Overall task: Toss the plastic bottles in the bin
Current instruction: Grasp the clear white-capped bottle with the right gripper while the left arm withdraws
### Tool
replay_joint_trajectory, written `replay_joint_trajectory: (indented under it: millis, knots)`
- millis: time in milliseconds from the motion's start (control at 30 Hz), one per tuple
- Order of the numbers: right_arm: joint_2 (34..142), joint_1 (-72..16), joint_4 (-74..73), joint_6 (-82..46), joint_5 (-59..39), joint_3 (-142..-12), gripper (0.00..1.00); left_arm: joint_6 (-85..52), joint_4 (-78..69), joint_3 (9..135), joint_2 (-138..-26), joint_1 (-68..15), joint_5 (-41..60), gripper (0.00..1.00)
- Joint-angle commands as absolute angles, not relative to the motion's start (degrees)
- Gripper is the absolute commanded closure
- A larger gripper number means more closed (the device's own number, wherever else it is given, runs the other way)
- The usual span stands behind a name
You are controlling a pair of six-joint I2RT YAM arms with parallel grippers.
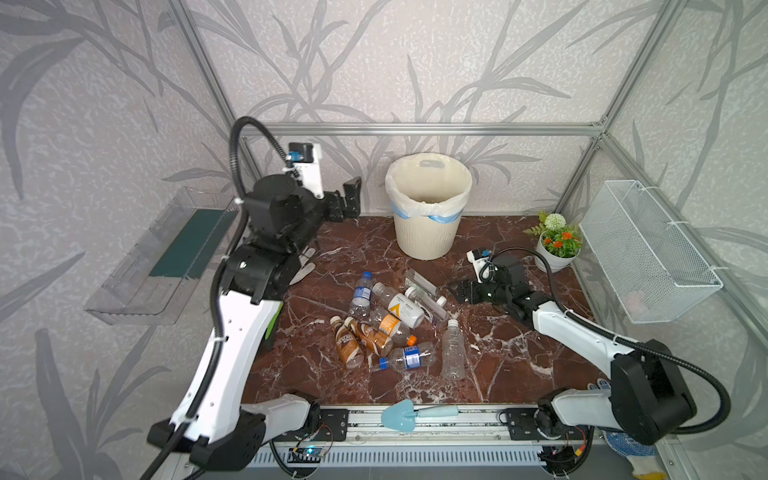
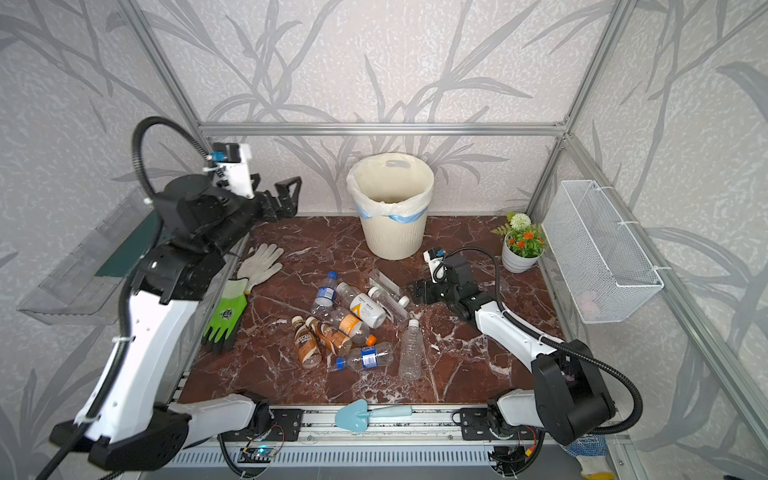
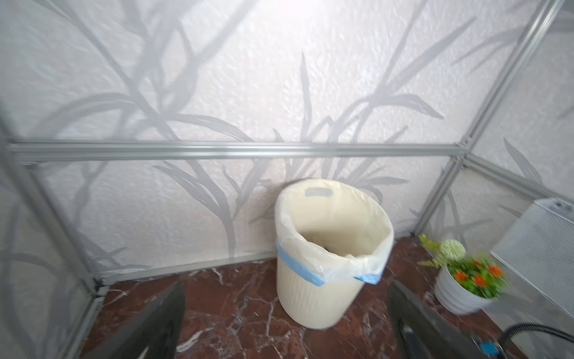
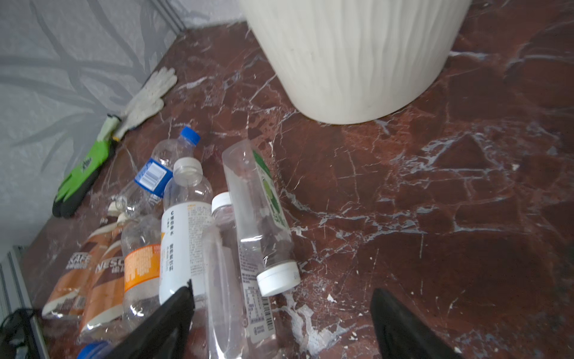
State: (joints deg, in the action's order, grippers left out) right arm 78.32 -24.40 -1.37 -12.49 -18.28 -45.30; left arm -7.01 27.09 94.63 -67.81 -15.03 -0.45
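The bin (image 1: pixel 428 237) stands at the back of the desk (image 1: pixel 519 357), in the upper middle of both top views. A white bag with blue ties is folded over its rim. What lies inside it is too dark to tell.

The plastic bottles (image 1: pixel 388 328) lie in a heap on the desk in the middle of the frame, below the bin and apart from it. Two have blue caps (image 1: pixel 366 275). Two have brown labels (image 1: pixel 347 347). One clear bottle (image 1: pixel 452 351) lies a bit to the right of the heap.

The left jaws are up in the air at the upper left, beside the bin and not touching it. They are spread wide and nothing is in them.

The right jaws are low over the desk, just to the right of the heap. They are spread too and pinch nothing. In the right wrist view, the bottles lie close in front of one jaw.

A white glove (image 2: pixel 262 262) and a green glove (image 2: pixel 224 316) lie at the left of the desk. A small flower pot (image 1: pixel 555 259) stands at the right.
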Motion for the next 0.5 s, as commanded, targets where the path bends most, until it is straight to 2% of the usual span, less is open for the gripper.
replay_joint_trajectory:
  millis: [0,100,233,467]
  knots:
    - [80.79,-26.72,6.00,-4.33,-18.60,-50.59,0.10,-6.49,29.82,83.11,-68.82,-10.30,-3.89,0.01]
    - [83.06,-29.27,11.92,0.49,-18.00,-55.00,0.11,-6.61,28.41,73.97,-66.10,-7.28,-3.52,0.01]
    - [84.44,-33.90,19.37,6.48,-14.92,-59.17,0.18,-7.27,23.73,64.78,-65.10,-6.14,-0.98,0.01]
    - [86.47,-36.68,25.60,8.37,-13.28,-59.69,0.34,-8.98,25.08,64.53,-69.74,-5.84,5.82,0.03]
